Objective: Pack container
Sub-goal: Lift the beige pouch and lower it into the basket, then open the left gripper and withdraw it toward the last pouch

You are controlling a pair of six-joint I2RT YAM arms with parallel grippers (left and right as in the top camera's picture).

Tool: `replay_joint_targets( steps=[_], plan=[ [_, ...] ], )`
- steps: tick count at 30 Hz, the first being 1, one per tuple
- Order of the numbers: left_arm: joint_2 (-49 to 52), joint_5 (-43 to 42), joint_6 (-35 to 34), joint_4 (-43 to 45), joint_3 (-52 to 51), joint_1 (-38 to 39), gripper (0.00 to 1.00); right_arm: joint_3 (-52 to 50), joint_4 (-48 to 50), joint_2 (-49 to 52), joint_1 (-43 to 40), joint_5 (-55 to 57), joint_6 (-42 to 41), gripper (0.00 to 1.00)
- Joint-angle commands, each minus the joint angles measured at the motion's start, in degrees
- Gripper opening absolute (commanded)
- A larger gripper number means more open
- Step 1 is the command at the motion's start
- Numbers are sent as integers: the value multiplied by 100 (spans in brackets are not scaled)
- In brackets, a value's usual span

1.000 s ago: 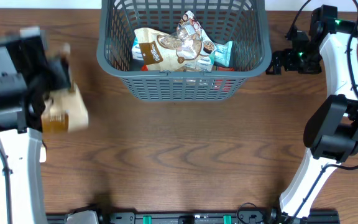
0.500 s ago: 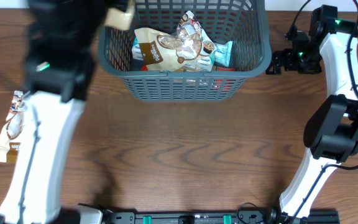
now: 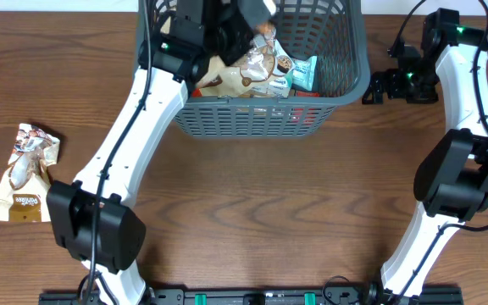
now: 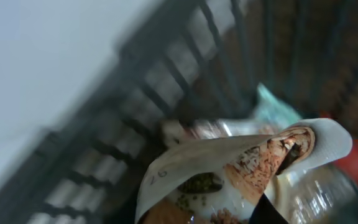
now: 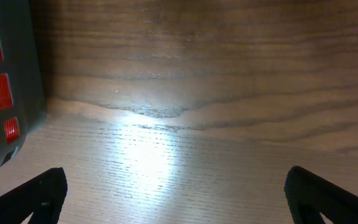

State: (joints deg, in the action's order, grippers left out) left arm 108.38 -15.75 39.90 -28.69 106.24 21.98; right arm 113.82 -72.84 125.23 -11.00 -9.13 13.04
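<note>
Left claw (image 3: 244, 17) grips a snack packet (image 4: 229, 168), the container (image 3: 252, 114) beneath it; right claw (image 5: 176, 202) gapes empty over the desk (image 5: 179, 93), container just beside.

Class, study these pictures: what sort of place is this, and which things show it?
Probably a robotics lab bench, not a home: a left arm and right arm at a wooden table, the left gripper holding a snack packet over a grey basket of packets.

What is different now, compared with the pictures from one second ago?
The left pincer swung from the left of the table to above the container, carrying a snack packet. The right pincer stayed open beside the container; the other packet on the table lay still.
</note>
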Motion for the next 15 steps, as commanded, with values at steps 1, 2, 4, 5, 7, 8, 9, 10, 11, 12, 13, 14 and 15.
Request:
replay_joint_targets(
  steps=[1,2,4,5,7,8,9,10,11,12,13,14,15],
  plan=[
    [-13,-74,833,-608,87,-2,6,-20,22,42,55,9,31,99],
    [9,-76,914,-846,87,-2,6,-20,39,42,55,9,31,99],
    [35,-79,935,-1182,87,7,6,-20,79,42,55,9,31,99],
    [39,-79,935,-1316,87,24,6,-20,87,42,55,9,28,99],
    [39,-76,935,-1499,87,72,6,-20,90,42,55,9,28,99],
    [39,-76,935,-1539,87,92,6,-22,85,42,55,9,28,99],
    [39,-76,935,-1556,87,114,6,-20,85,42,55,9,28,99],
    [39,-76,931,-1563,87,140,13,-20,81,42,55,9,31,99],
    [39,-74,931,-1565,87,153,22,-20,76,42,55,9,31,99],
    [39,-74,907,-1565,87,164,37,-20,66,42,55,9,31,99],
    [39,-76,892,-1563,87,181,57,-20,57,42,55,9,31,99],
    [39,-74,887,-1565,87,190,82,-20,37,42,55,9,31,99],
    [37,-74,848,-1563,87,199,99,-20,15,42,55,9,31,99]
  ],
)
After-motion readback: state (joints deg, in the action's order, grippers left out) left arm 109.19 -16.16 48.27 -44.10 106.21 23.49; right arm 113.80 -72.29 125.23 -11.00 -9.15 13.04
